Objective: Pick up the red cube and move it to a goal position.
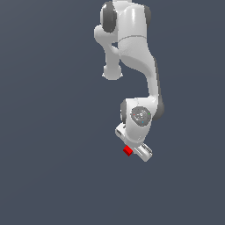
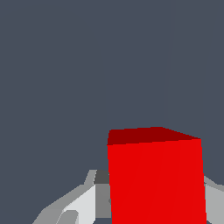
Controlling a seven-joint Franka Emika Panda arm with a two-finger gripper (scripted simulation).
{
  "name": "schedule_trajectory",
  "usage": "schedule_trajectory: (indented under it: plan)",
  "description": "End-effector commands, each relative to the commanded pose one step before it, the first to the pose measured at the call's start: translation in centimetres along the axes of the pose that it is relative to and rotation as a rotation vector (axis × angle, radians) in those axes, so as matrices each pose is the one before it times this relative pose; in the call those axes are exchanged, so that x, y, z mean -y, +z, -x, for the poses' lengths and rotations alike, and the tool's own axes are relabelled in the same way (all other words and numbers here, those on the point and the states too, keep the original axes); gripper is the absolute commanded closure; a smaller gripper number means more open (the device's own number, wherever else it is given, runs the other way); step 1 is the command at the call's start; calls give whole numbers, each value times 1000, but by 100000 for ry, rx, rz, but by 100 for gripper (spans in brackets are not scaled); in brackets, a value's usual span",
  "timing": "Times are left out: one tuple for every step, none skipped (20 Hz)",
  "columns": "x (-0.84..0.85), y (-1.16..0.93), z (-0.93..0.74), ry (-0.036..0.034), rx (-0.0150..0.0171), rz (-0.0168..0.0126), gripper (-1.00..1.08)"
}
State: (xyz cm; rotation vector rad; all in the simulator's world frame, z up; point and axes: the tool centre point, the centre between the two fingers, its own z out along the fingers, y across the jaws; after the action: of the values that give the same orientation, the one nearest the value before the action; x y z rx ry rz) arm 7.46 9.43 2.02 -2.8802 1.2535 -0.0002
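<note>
Your tool (image 1: 130,150) is pinching the red cube (image 1: 128,151); in the wrist view the cube (image 2: 156,179) sits between the fingers (image 2: 83,201), filling the gap. No goal marker visible, so you can't tell which way to carry it.

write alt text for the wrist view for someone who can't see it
A bright red cube fills the lower part of the frame, sitting between the pale grey fingers of the robot's claw. Everything behind it is a flat, dark blue-grey background.
</note>
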Motion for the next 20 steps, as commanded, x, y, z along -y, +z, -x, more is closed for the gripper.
schedule_trajectory:
  plan:
    - [-35, 17, -43, 83, -16, 36, 108]
    - [0, 0, 0, 0, 0, 0, 108]
    - [0, 0, 0, 0, 0, 0, 108]
    - [0, 0, 0, 0, 0, 0, 108]
    - [0, 0, 0, 0, 0, 0, 108]
    - [34, -10, 38, -62, 20, -22, 108]
    - [-6, -24, 2, 0, 0, 0, 108]
    - [-18, -73, 5, 0, 0, 0, 108]
    - [-30, -122, 8, 0, 0, 0, 108]
    - [-42, -171, 11, 0, 0, 0, 108]
    - [-54, -221, 14, 0, 0, 0, 108]
    - [-66, -271, 18, 0, 0, 0, 108]
    - [-78, -322, 21, 0, 0, 0, 108]
    - [-91, -374, 24, 0, 0, 0, 108]
    - [-103, -426, 28, 0, 0, 0, 108]
    - [-116, -480, 31, 0, 0, 0, 108]
    - [-129, -535, 34, 0, 0, 0, 108]
    - [-155, -588, 19, 28, 54, -32, 108]
    - [-156, -650, 41, 0, 0, 0, 108]
    - [-170, -710, 45, 0, 0, 0, 108]
